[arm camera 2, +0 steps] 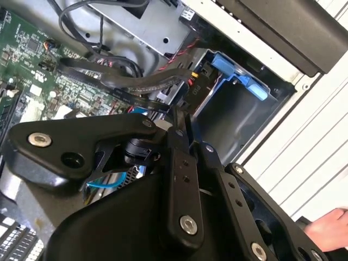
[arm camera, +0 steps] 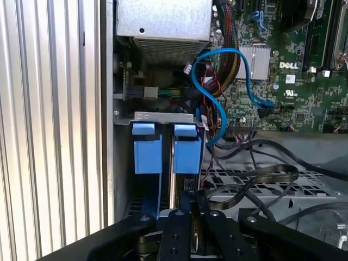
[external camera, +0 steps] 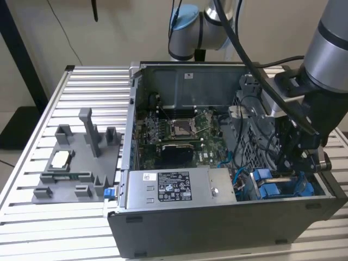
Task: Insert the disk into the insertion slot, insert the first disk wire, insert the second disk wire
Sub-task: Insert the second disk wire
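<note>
A grey bay (arm camera: 163, 116) with two blue rails (arm camera: 147, 147) sits beside the ribbed table (arm camera: 51, 125). A blue cable (arm camera: 217, 81) loops from the green board (arm camera: 293, 70) down toward the rails. A silver box (arm camera: 163, 22) lies beyond the bay. Black cables (arm camera: 255, 176) cross a perforated cage (arm camera: 255, 190). The black gripper (arm camera: 191, 225) sits just before the rails, its fingers (arm camera: 176, 228) close together.

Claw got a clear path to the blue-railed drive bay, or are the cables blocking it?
Probably yes. In the exterior view the claw hangs inside the open case directly above the drive bay. In the first wrist view the black cables lie beside the bay's blue rails, not across them.
</note>
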### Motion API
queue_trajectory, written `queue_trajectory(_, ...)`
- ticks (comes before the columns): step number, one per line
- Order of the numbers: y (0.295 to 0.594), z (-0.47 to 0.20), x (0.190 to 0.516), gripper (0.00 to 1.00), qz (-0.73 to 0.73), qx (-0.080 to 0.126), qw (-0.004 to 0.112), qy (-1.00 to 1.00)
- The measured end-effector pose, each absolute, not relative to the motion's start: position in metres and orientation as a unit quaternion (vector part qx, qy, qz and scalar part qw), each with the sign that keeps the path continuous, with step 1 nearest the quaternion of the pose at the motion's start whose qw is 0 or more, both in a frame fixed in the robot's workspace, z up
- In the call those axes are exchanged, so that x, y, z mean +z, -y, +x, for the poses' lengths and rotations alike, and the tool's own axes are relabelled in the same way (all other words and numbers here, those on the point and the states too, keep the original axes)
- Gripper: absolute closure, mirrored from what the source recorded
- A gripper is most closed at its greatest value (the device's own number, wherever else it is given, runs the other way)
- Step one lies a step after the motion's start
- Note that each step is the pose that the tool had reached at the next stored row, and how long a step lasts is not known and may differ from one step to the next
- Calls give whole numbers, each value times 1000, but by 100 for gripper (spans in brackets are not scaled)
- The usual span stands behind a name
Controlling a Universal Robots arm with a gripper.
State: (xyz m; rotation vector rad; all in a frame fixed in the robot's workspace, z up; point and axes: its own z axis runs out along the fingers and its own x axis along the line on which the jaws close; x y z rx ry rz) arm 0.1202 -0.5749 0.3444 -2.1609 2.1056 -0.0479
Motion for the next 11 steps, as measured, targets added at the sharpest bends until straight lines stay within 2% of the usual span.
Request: queue_trajectory(11,575,122,343,84,-715,-14,64,-697)
